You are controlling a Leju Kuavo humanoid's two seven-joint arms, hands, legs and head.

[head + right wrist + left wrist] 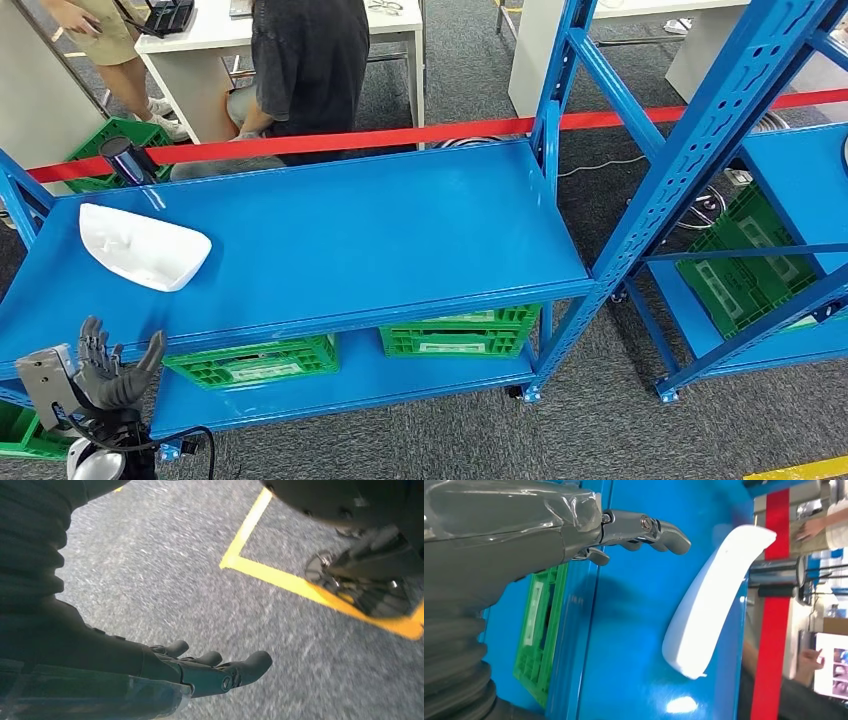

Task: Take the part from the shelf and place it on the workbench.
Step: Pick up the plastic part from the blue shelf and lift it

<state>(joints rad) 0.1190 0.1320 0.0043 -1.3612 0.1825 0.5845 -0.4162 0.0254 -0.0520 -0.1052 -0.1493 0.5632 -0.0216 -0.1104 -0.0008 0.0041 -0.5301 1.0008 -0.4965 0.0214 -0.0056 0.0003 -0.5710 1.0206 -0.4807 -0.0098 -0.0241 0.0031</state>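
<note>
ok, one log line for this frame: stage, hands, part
stage: reaching | left hand: open, short of shelf edge | right hand: open, hanging over floor | white part: on shelf, untouched

The part (142, 247) lay on the shelf (340, 240) near its left end, with a cylinder (128, 160) behind it at the back edge. The left hand (110, 372) hovered before the front edge, apart from the part. Two crates (255, 361) sat on the lower shelf beneath. A tape (400, 135) ran behind the shelf, a person (305, 70) beyond it.
</note>
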